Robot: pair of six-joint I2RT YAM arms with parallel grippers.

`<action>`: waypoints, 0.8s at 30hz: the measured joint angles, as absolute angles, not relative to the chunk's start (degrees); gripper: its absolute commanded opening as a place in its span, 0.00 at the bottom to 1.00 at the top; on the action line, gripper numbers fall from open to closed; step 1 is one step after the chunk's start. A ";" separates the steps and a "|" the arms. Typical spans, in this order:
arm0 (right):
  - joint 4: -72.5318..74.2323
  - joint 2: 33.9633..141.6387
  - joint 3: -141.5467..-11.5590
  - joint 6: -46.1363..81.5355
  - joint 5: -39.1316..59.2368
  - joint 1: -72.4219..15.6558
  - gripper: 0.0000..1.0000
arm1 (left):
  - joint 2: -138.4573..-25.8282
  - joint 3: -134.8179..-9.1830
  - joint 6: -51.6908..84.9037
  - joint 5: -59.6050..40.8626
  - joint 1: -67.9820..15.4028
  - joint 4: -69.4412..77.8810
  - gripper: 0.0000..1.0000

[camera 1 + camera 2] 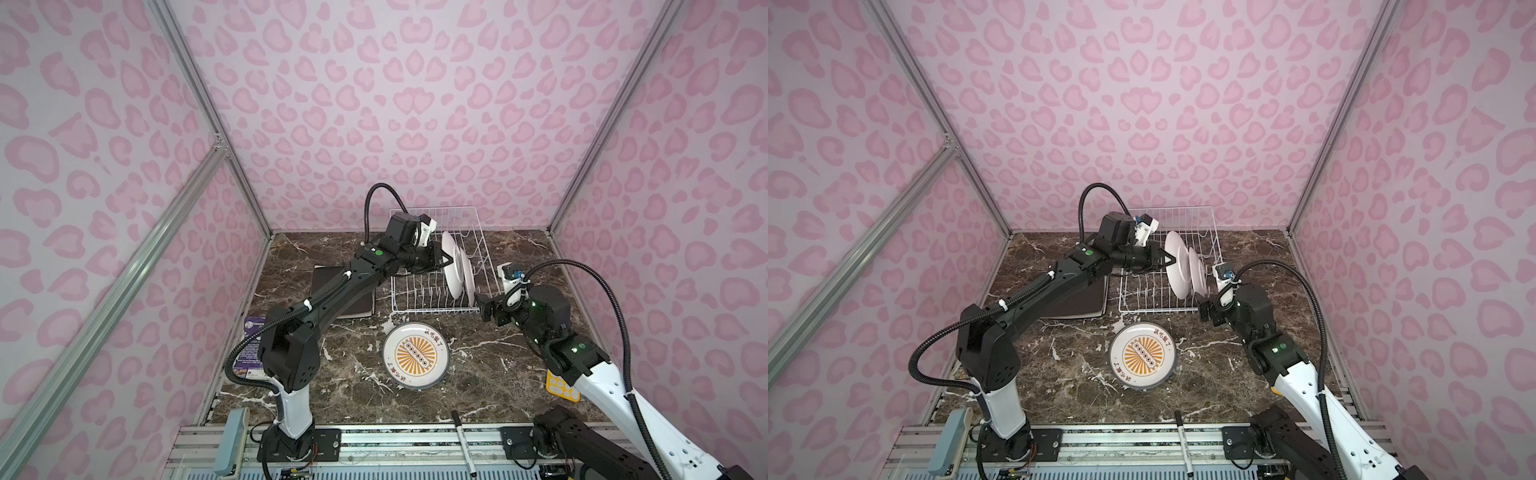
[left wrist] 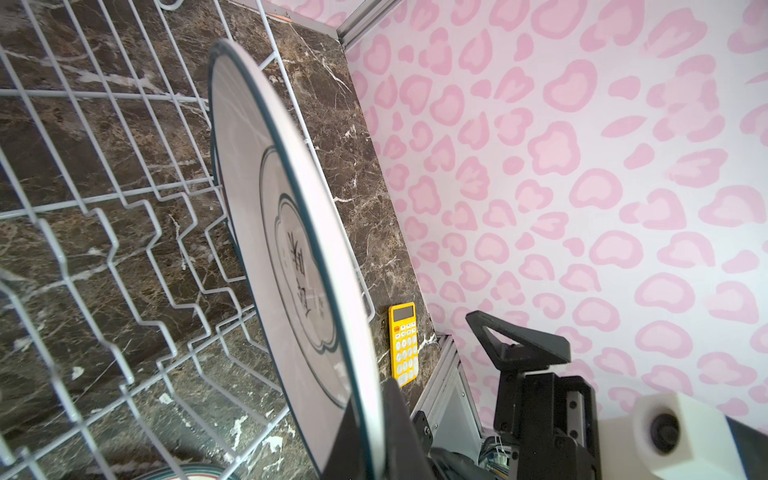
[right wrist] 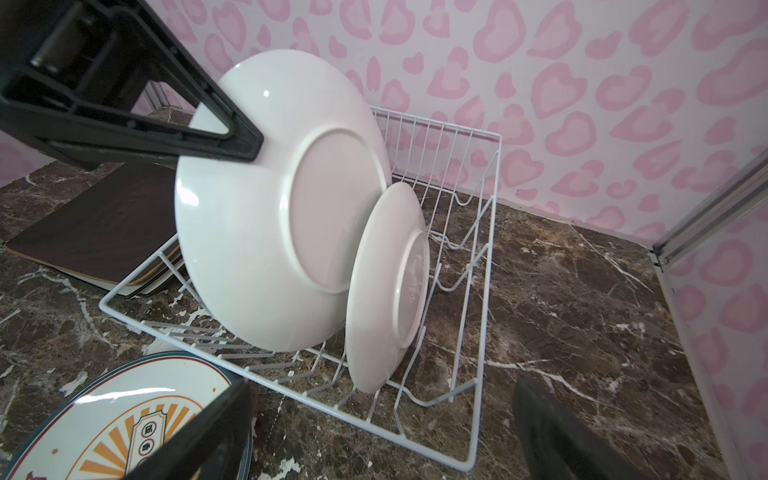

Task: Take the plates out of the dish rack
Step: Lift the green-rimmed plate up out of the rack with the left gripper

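The white wire dish rack [image 1: 409, 305] [image 3: 486, 232] stands at the back of the marble table. Two round white plates stand on edge in it: a large one [image 1: 452, 274] [image 3: 249, 232] and a smaller one [image 1: 468, 279] [image 3: 374, 299] just to the right of it. My left gripper [image 1: 445, 261] [image 2: 370, 440] is shut on the large plate's upper rim. In the left wrist view that plate's face [image 2: 291, 232] shows a dark-green edge and print. My right gripper [image 1: 481, 308] [image 3: 380, 415] hangs open at the rack's near right corner, holding nothing. A round sunburst plate [image 1: 415, 356] [image 3: 104, 415] lies flat before the rack.
A stack of books with a dark top one [image 1: 357, 303] [image 3: 95, 220] lies left of the rack, partly under my left arm. A yellow calculator [image 1: 561, 388] [image 2: 403, 345] lies under my right arm. A marker [image 1: 464, 442] rests on the front rail, and a purple booklet [image 1: 249, 345] lies at the left edge.
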State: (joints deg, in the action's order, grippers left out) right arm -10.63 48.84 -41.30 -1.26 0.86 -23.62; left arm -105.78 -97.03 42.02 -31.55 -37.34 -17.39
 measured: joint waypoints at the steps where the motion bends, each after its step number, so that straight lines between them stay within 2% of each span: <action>1: -10.61 48.84 -41.25 -1.26 0.73 -23.62 0.99 | -105.34 -96.36 42.02 -31.44 -37.32 -17.32 0.03; 24: -8.10 46.81 -40.60 2.59 -3.62 -23.51 0.99 | -96.09 -90.00 37.36 -28.56 -35.09 -17.04 0.03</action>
State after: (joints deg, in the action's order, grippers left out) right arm -8.10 46.81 -40.60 2.59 -3.62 -23.51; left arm -96.09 -90.00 37.36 -28.56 -35.09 -17.04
